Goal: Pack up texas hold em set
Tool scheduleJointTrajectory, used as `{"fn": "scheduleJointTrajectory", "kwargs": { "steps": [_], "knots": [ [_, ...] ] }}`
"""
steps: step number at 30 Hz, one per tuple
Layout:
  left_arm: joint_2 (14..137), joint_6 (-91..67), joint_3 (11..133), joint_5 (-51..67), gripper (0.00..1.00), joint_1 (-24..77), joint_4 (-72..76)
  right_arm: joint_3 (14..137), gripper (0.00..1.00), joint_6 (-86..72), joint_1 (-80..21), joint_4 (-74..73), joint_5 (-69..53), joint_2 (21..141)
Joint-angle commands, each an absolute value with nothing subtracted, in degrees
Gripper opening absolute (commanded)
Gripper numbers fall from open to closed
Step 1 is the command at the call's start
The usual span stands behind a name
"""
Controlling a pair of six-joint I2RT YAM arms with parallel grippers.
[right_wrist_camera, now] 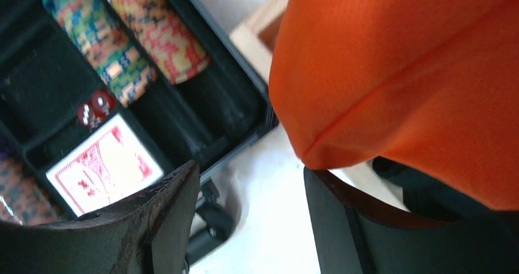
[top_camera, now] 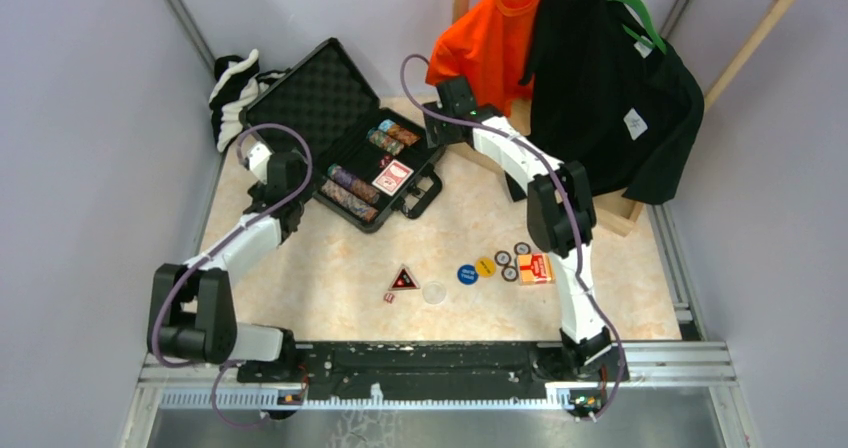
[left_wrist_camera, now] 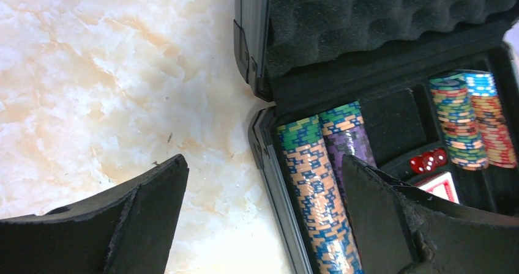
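The case (top_camera: 320, 93) lies open at the tabletop's (top_camera: 300, 288) far left, chip rows (left_wrist_camera: 315, 188) inside; a deck (top_camera: 535, 268), loose chips (top_camera: 512, 261), discs (top_camera: 467, 274) and the triangle (top_camera: 403, 279) lie nearer and right. The left pincer (left_wrist_camera: 263, 170) gapes empty astride the case's left wall, and the right pincer (right_wrist_camera: 251, 176) gapes empty over its right corner beside an orange shirt (right_wrist_camera: 416, 72). The discs look thin, hard and slick, so pinch them across the rim; take the stiff deck by its long sides.

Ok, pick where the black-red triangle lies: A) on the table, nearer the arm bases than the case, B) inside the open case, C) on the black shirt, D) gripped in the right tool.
A: the black-red triangle lies flat on the table, outside the open case and on the near side of it.
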State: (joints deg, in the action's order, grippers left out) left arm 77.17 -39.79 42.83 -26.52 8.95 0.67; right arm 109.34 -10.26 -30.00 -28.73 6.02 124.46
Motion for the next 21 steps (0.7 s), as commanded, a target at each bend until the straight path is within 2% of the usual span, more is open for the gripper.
{"fn": "scheduleJointTrajectory", "kwargs": {
  "steps": [1,8,12,21],
  "knots": [
    [80.9,-40.0,45.4,-27.2,1.0,7.5,2.3,118.2,0.64,-12.0,-30.2,-30.1,6.6,129.5],
    [85.2,-38.9,47.6,-27.3,1.0,6.9,4.6,126.5,0.61,-12.2,-29.8,-33.3,5.4,136.5],
    [85.6,-38.3,47.8,-27.1,1.0,6.7,5.1,123.4,0.57,-12.3,-29.8,-31.7,5.2,135.7],
    [84.2,-37.3,45.5,-27.4,1.0,6.6,7.1,118.2,0.56,-12.6,-29.0,-28.5,3.9,135.7]
  ]
}}
